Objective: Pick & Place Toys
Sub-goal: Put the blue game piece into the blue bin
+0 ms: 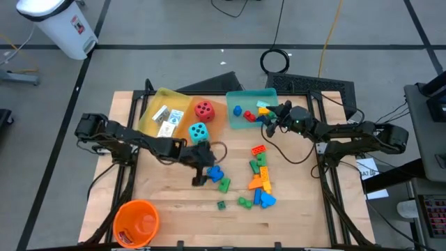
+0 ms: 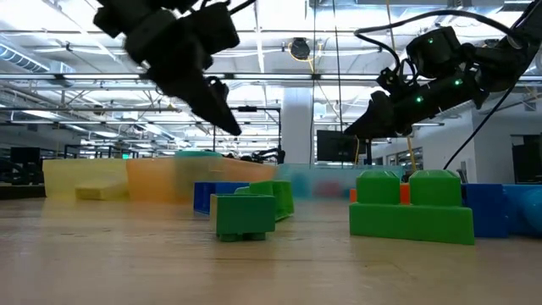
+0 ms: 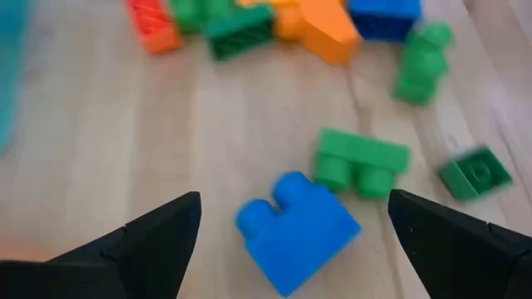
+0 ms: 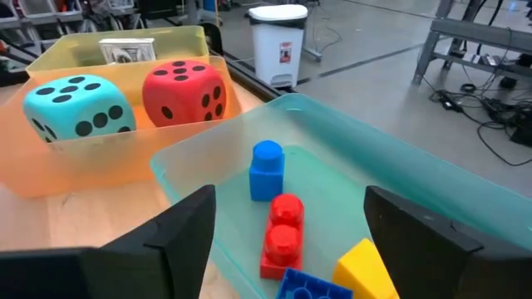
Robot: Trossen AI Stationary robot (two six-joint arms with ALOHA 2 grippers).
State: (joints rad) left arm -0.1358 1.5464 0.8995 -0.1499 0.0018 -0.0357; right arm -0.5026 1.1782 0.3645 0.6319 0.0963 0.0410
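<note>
**Both my grippers open over the toys**

My left gripper (image 1: 203, 169) hangs above the middle of the table (image 1: 174, 209), its fingers spread wide. Between them, seen from my left wrist, lies a blue brick (image 3: 297, 229) on the bare wood, with a green brick (image 3: 361, 159) just beside it. More bricks, orange (image 1: 259, 183), green and blue, lie heaped nearer the table's right edge.

My right gripper (image 1: 273, 120) hovers over the teal tray (image 1: 245, 93) at the far edge, fingers apart and holding nothing. In that tray sit a small blue brick (image 4: 266, 170), a red brick (image 4: 281, 235) and a yellow one (image 4: 364, 267). The red die (image 4: 184, 91) and cyan die (image 4: 76, 105) rest side by side in the orange tray (image 4: 100, 170); white cards (image 1: 167, 118) lie in the yellow tray (image 1: 150, 104) toward the far left corner.
</note>
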